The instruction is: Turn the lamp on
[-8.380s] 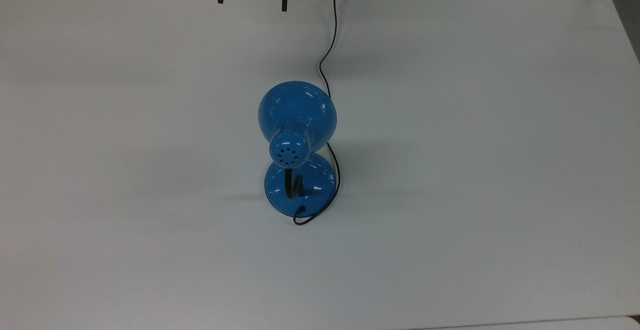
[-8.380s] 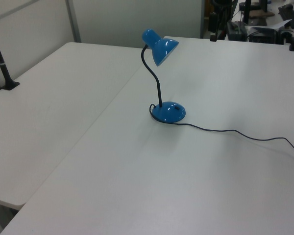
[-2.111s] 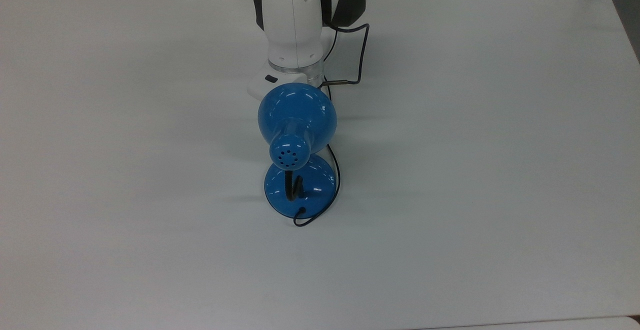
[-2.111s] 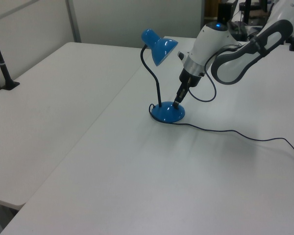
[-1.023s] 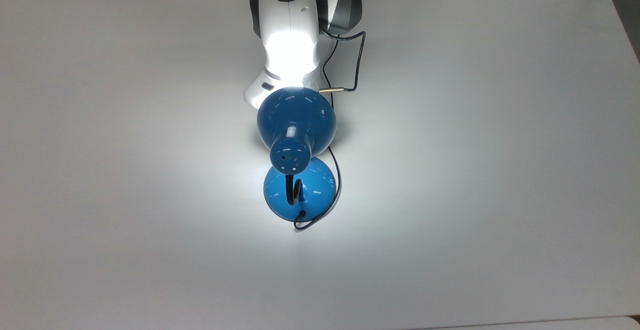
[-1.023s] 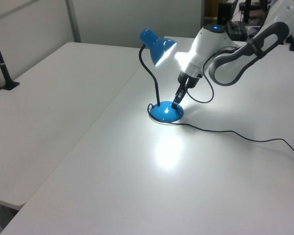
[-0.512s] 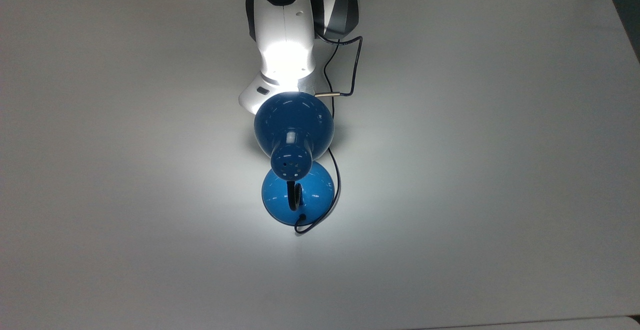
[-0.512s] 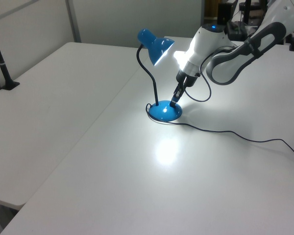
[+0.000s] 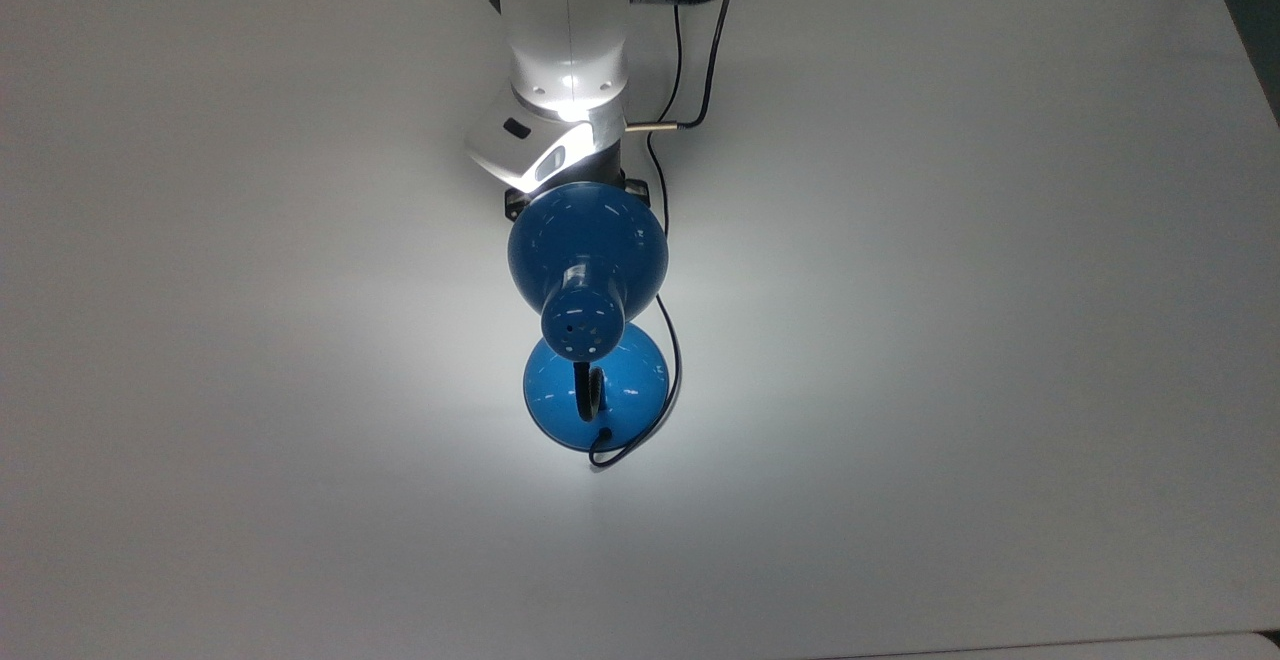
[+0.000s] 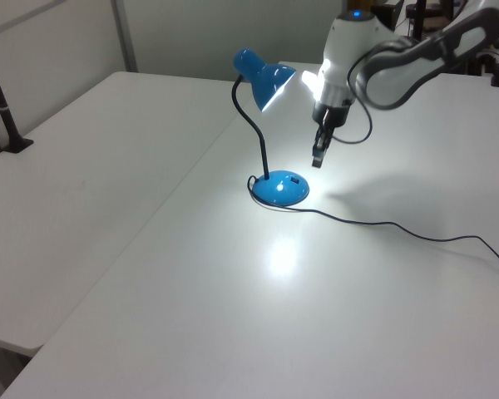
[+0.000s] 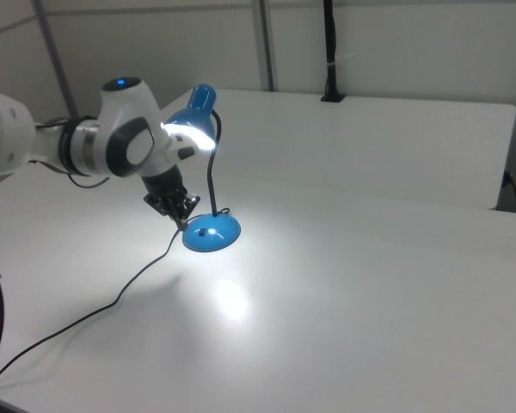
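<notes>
Blue lamp [image 10: 269,125] lit, upright mid-counter [image 10: 233,316], bright pool below the shade, unlit 8.4 s ago. Claw [image 10: 318,155], pressed on the round base half a second ago, now lifted clear beside it; closed, empty.

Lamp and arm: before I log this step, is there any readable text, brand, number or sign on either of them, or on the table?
No readable text, brand, number or sign.
The lamp: plain glossy blue shade and base, no marking.
The arm: white shell without lettering; a small dark mark near the wrist is too small to read.
The table: plain white, nothing printed.
</notes>
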Tool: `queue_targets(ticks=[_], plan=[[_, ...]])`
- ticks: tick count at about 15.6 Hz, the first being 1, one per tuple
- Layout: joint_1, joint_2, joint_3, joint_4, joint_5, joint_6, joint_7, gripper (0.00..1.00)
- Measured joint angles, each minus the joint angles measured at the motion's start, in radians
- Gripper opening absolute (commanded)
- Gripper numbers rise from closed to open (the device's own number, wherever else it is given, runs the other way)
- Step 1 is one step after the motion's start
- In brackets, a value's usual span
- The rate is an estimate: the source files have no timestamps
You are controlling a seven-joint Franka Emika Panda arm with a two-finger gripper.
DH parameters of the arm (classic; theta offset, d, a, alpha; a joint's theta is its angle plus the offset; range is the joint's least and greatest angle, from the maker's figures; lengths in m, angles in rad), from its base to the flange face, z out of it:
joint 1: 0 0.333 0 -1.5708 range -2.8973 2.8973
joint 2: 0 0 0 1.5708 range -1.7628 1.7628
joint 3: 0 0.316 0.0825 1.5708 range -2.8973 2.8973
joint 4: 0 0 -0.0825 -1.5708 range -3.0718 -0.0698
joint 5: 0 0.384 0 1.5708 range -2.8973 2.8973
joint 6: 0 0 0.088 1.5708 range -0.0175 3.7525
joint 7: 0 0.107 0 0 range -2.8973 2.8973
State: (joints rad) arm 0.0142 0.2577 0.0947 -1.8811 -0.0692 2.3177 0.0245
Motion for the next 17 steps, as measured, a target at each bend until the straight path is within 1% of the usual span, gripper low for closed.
queue_targets(ticks=[4, 9, 10, 11, 13, 16, 17], plan=[[0.001, -0.110, 0.006, -0.001, 0.000, -0.234, 0.000, 0.00], [0.001, -0.223, 0.008, 0.007, 0.000, -0.411, 0.000, 0.00], [0.001, -0.242, 0.008, 0.020, 0.000, -0.448, 0.000, 0.04], [0.000, -0.254, 0.007, 0.041, -0.001, -0.488, 0.000, 0.11], [-0.006, -0.264, 0.004, 0.104, -0.004, -0.574, 0.001, 0.29], [-0.032, -0.265, 0.000, 0.175, -0.007, -0.625, 0.001, 0.77], [-0.038, -0.265, 0.000, 0.182, -0.007, -0.626, 0.001, 0.86]])
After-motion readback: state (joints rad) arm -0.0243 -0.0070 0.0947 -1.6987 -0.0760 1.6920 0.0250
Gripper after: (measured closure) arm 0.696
